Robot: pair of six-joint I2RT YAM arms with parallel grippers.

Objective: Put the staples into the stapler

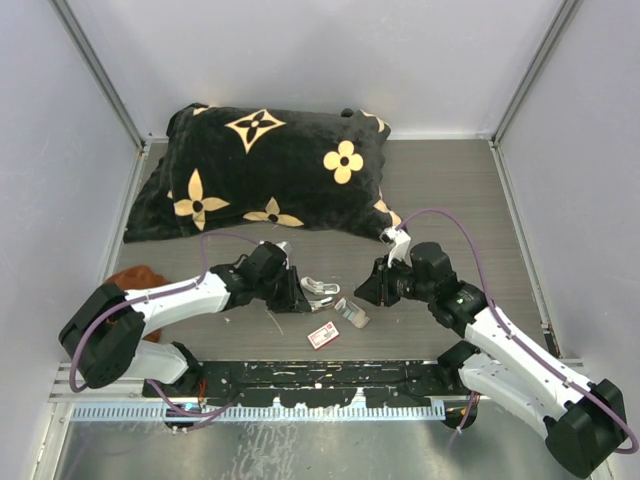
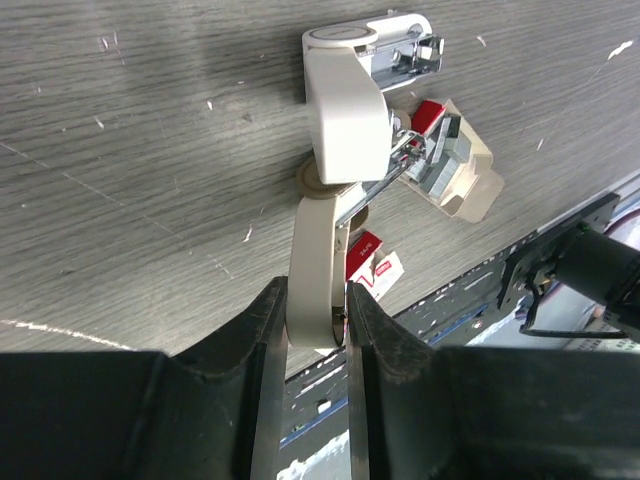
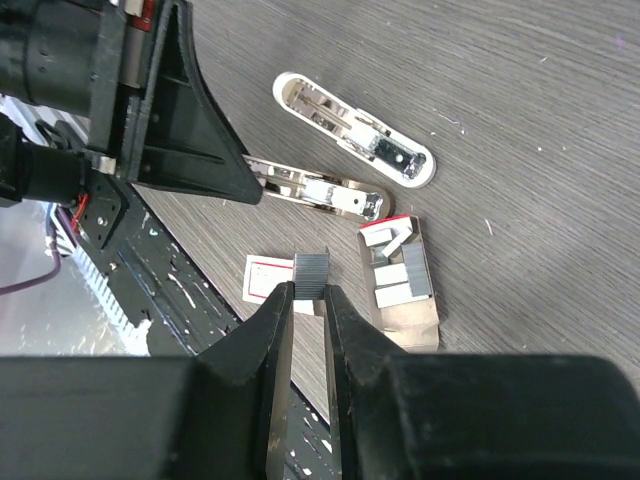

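Observation:
The white stapler [image 1: 318, 289] lies swung open on the table, its lid [image 3: 355, 130] folded away from the shiny metal magazine [image 3: 315, 188]. My left gripper [image 2: 317, 315] is shut on the near end of the stapler's beige base [image 2: 315, 260]. My right gripper [image 3: 311, 290] is shut on a short grey staple strip [image 3: 311, 270], held above the table just right of the stapler. More staples lie in the small tray [image 3: 402, 275], also seen as the tray [image 1: 352, 313]. The red-and-white box [image 3: 262, 277] lies flat beside it.
A big black pillow [image 1: 265, 170] with gold flower prints fills the back of the table. The black rail [image 1: 320, 378] runs along the near edge. An orange-brown cloth [image 1: 135, 277] sits at the left behind my left arm.

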